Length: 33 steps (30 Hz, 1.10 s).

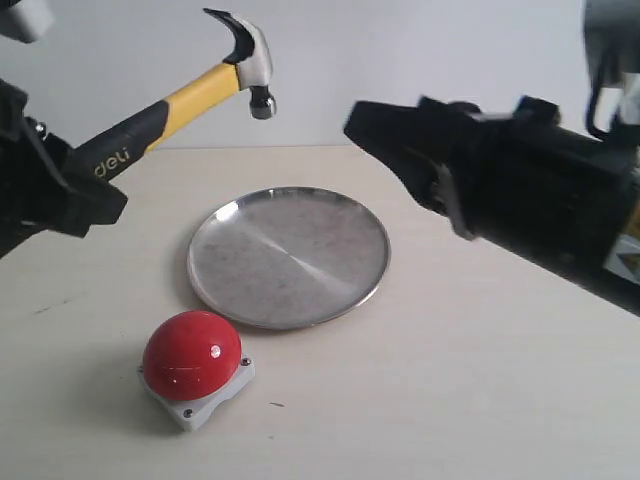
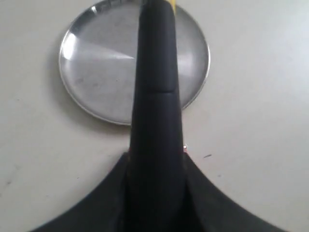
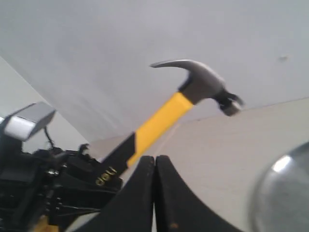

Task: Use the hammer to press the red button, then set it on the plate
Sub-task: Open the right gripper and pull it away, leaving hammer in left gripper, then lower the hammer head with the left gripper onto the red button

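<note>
A claw hammer [image 1: 205, 85] with a yellow and black handle and a steel head is held up in the air at the left, its head above the far side of the plate. My left gripper [image 1: 75, 175] is shut on the black grip of the hammer [image 2: 155, 111]. The steel plate [image 1: 289, 256] lies flat on the table's middle, with nothing on it. The red button [image 1: 192, 355] sits on its grey base in front of the plate, to the left. My right gripper [image 1: 358, 122] hovers at the right with its jaws pressed together and nothing between them; the hammer [image 3: 174, 108] shows beyond it.
The pale table [image 1: 480, 380] stretches to the right and front of the plate. A plain wall [image 1: 400, 50] stands behind. The right arm's black body [image 1: 540, 190] hangs over the table's right part.
</note>
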{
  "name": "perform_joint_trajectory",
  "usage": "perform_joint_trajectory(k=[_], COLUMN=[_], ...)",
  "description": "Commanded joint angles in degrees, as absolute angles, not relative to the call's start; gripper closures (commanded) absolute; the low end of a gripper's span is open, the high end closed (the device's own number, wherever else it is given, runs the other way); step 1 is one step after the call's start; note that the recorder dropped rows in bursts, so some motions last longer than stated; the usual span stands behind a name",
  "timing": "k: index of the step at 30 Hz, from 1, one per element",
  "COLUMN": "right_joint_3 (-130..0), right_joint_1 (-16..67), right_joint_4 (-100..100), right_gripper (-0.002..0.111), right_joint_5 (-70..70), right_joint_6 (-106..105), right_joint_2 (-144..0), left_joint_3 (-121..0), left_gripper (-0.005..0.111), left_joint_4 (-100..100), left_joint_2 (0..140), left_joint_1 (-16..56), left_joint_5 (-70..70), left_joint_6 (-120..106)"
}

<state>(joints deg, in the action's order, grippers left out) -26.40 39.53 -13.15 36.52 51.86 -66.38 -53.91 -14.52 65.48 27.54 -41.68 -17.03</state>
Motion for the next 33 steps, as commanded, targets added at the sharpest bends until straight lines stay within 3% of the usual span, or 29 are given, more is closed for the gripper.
perform_joint_trajectory(k=[1, 10, 19, 26, 33], right_joint_3=[-19.87, -18.02, -18.02, -18.02, -18.02], right_joint_1=[39.64, 39.64, 39.64, 39.64, 39.64], right_joint_4=[-10.93, -11.05, -11.05, -11.05, -11.05], right_gripper=[0.108, 0.108, 0.108, 0.108, 0.108], right_joint_5=[24.04, 11.62, 9.64, 9.43, 9.34], right_joint_6=[41.57, 39.07, 38.64, 37.59, 37.21], right_joint_2=[-54.48, -45.36, -45.36, -45.36, -45.36], left_joint_3=[-39.32, -30.58, -26.11, -26.34, -35.71], left_gripper=[0.107, 0.107, 0.107, 0.107, 0.107], left_joint_4=[-22.88, -21.69, -20.62, -16.59, -8.01], left_joint_2=[51.34, 41.45, 41.32, 41.7, 47.21], left_joint_1=[27.45, 27.45, 27.45, 27.45, 27.45], left_joint_5=[-25.87, -39.94, -37.6, -37.34, -50.41], left_joint_6=[-16.06, -16.2, -13.48, -12.9, -12.89])
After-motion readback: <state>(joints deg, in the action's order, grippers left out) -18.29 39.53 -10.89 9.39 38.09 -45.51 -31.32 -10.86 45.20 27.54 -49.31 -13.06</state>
